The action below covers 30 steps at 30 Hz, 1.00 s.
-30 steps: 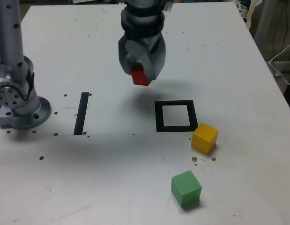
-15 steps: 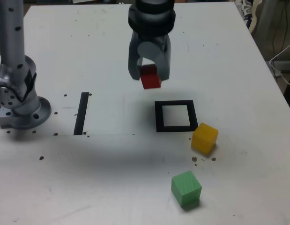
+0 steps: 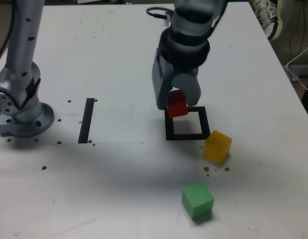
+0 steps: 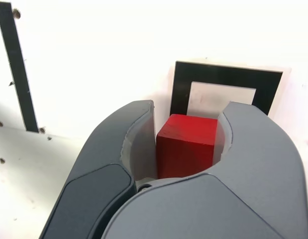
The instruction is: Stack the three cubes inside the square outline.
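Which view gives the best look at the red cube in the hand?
The wrist view: the red cube sits close and sharp between the two fingers of the hand, top and front face visible. The exterior view shows it small and partly hidden by the hand.

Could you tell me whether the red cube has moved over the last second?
Yes. Held in the gripper, the red cube has travelled toward the exterior view's right and nearer the camera, now at the far-left corner of the square outline.

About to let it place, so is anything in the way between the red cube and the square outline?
Nothing visible. The gripper holds the red cube above the square outline, whose white centre is bare.
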Each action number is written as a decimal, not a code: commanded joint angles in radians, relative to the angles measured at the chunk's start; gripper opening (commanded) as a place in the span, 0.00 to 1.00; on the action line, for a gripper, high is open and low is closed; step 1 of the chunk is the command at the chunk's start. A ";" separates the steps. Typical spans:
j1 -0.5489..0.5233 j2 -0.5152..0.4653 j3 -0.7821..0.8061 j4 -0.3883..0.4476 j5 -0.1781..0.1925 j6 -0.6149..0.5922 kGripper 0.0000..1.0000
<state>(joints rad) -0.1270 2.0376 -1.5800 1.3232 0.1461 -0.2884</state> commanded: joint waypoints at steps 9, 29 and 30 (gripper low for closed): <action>0.000 0.079 -0.048 0.001 -0.003 0.007 0.07; -0.005 0.131 -0.091 0.003 0.013 0.021 0.22; -0.005 0.132 -0.091 0.004 0.013 0.022 0.30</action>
<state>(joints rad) -0.1301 2.1637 -1.6685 1.3221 0.1569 -0.2683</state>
